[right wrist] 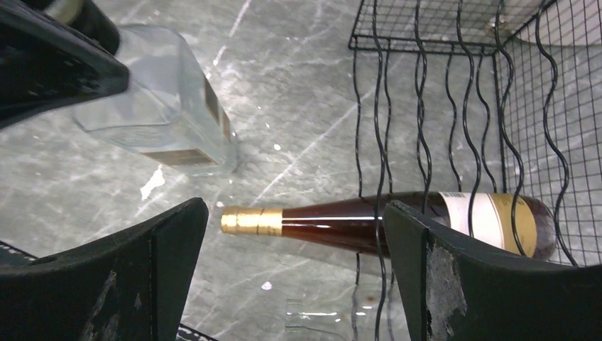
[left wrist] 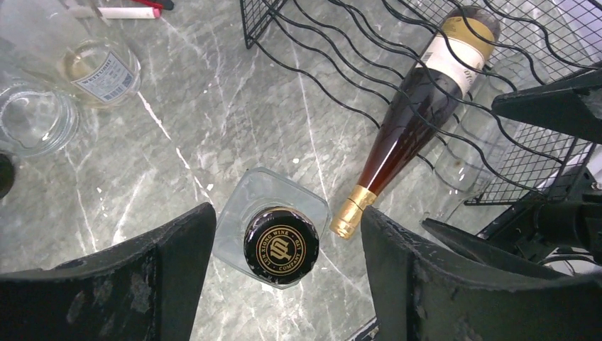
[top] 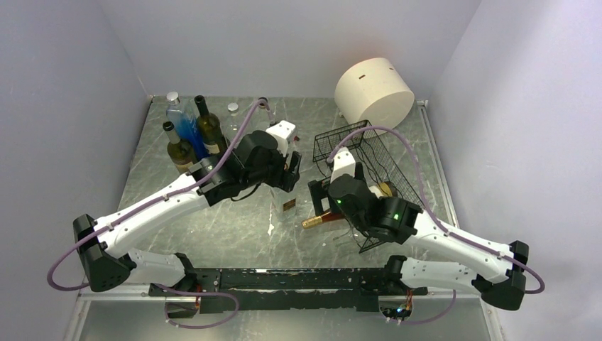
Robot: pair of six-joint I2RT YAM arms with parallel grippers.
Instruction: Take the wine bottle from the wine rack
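The wine bottle (right wrist: 355, 222), dark brown with a gold foil neck (left wrist: 349, 212) and a white and gold label, lies in the black wire wine rack (right wrist: 419, 106), its neck sticking out over the table. In the top view the wine bottle (top: 321, 219) shows in the lower part of the wine rack (top: 373, 153). My right gripper (right wrist: 294, 213) is open, hovering over the bottle's neck and touching nothing. My left gripper (left wrist: 287, 217) is open around the black cap of an upright clear square bottle (left wrist: 280, 244), with gaps on both sides. From above, the left gripper (top: 291, 169) and right gripper (top: 317, 190) hang close together.
Several upright bottles (top: 188, 131) stand at the back left. A cream cylinder (top: 374, 89) lies behind the rack. A glass jar (left wrist: 35, 117) and a labelled clear bottle (left wrist: 99, 67) stand left of the rack. A clear glass bottle (left wrist: 468, 149) lies in the rack beside the wine bottle.
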